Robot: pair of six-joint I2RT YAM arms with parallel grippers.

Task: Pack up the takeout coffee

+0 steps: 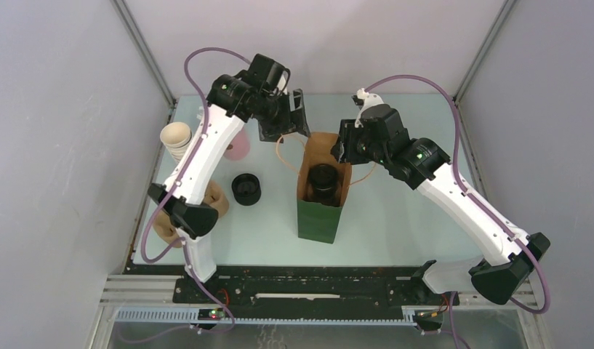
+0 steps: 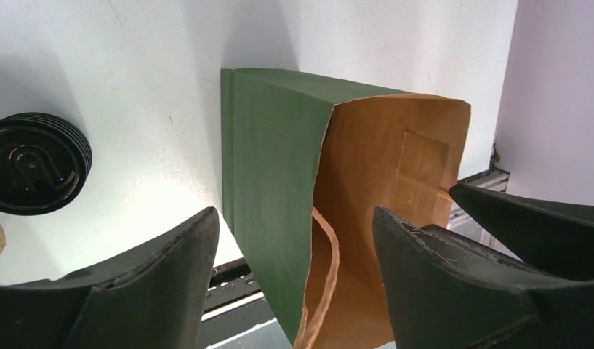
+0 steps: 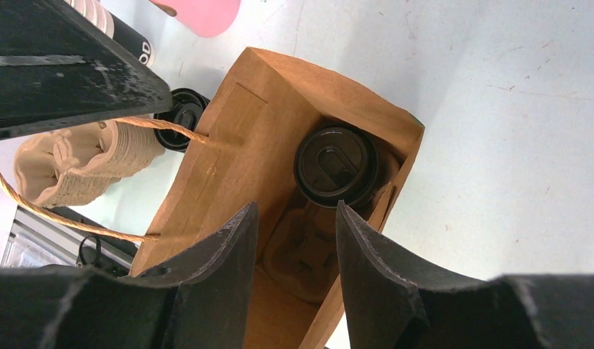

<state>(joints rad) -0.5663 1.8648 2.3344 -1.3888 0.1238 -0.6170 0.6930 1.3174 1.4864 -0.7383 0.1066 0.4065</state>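
The green paper bag stands upright and open mid-table. The takeout coffee, a dark cup with a black lid, stands inside it; in the right wrist view the coffee sits in a brown pulp carrier at the bag's bottom. My left gripper is open at the bag's far rim; in its wrist view the gripper has the bag's side wall between its fingers, untouched. My right gripper is open and empty just above the bag's right rim, and in its own view it looks down into the bag.
A stack of loose black lids lies left of the bag. A stack of lidless cups, a pink object and stacked pulp carriers stand along the left. The bag's paper handle loops outward. Enclosure walls surround the table.
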